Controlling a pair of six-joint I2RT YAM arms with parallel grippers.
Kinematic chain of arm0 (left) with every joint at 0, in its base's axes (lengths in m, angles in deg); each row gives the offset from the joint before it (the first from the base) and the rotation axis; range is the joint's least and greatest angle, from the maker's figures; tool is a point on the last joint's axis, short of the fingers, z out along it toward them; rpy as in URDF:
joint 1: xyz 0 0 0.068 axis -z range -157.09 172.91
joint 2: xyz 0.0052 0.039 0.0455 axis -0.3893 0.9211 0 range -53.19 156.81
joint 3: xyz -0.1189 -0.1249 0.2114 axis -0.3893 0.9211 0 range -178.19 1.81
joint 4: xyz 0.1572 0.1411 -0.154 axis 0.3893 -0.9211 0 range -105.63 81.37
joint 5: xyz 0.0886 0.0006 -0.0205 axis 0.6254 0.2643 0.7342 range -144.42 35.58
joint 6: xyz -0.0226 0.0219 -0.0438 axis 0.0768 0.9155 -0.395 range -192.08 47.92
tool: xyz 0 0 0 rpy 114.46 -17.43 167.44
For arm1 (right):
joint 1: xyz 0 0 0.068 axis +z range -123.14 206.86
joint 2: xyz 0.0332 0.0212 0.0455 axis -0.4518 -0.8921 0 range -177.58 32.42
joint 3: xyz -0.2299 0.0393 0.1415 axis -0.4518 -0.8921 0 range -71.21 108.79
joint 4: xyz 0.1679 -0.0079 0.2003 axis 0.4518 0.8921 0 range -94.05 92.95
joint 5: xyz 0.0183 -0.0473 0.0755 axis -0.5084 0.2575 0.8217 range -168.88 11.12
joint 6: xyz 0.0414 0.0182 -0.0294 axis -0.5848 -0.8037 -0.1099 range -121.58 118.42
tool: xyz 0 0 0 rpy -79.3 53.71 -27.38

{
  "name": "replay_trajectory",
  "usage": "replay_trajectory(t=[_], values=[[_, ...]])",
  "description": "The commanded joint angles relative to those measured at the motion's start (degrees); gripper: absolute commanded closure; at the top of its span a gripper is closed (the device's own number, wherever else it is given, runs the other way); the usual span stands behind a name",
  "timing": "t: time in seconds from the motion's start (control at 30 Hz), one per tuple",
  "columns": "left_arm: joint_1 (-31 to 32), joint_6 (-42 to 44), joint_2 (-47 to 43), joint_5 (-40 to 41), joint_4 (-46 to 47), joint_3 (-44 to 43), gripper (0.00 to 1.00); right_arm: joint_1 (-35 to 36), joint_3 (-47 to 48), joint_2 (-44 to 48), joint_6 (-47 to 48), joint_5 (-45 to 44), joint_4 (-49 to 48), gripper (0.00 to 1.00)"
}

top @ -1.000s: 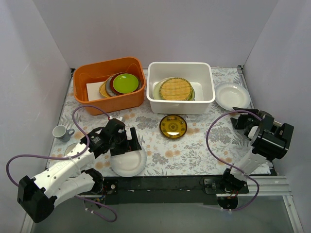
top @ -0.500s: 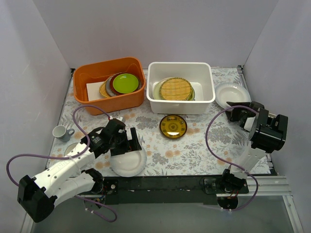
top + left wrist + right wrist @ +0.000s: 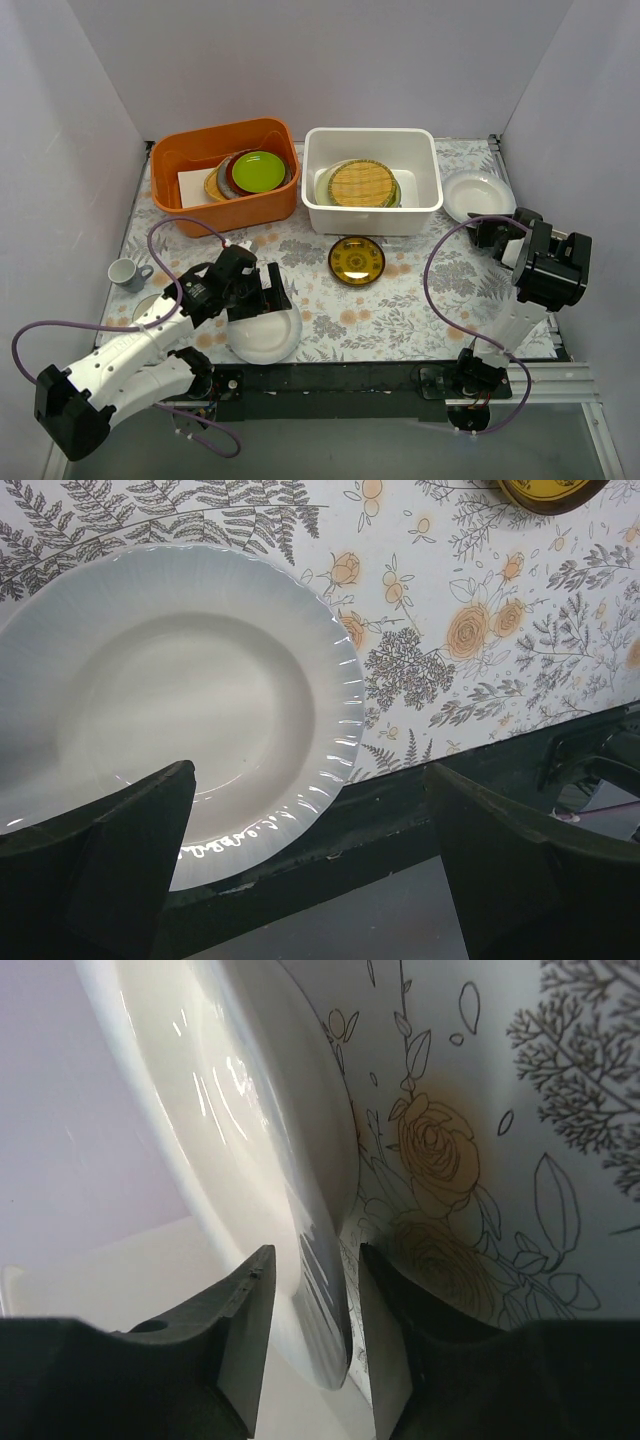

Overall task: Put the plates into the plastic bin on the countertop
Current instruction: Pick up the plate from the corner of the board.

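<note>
My R gripper (image 3: pixel 487 232) has its jaws on both sides of the rim of the plain white plate (image 3: pixel 478 195) at approx. 2 o'clock on the countertop (image 3: pixel 420 290); I cannot tell if they pinch it. My L gripper (image 3: pixel 262 295) hangs wide apart over the fluted white plate (image 3: pixel 265 338) at 7 o'clock. The plastic bin (image 3: pixel 370 220) at 12 o'clock has the woven yellow plate (image 3: pixel 362 183) inside.

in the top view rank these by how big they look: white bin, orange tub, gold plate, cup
1. orange tub and white bin: too alike to rank
2. gold plate
3. cup
</note>
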Motion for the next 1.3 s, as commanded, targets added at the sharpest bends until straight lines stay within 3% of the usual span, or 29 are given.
replay_trajectory(t=[0.0,0.2,0.33,0.43,0.67,1.27], values=[[0.33,0.34,-1.82,0.21,0.07,0.11,0.02,0.11,2.92,-1.52,0.14,-1.98,1.46,0.55],[0.42,0.16,-2.53,0.12,-0.1,0.19,0.02,-0.06,2.75,-2.4,-0.13,-0.4,-0.73,0.69],[0.51,0.16,-3.05,0.12,-0.1,0.19,0.02,-0.06,0.99,-3.1,-1.79,1.8,-5.29,0.86],[0.59,0.16,-3.15,0.12,-0.1,0.37,0.02,-0.06,-0.59,-3.28,-2.76,2.95,-9.16,0.93],[0.68,0.34,-2.79,-0.05,-0.01,0.28,0.02,-0.06,0.01,0.14,-3.73,4.97,-10.75,0.98],[1.65,-1.16,-5.16,0.04,-0.54,0.9,0.02,-0.68,1.42,14.55,-6.28,6.82,-8.91,0.99]])
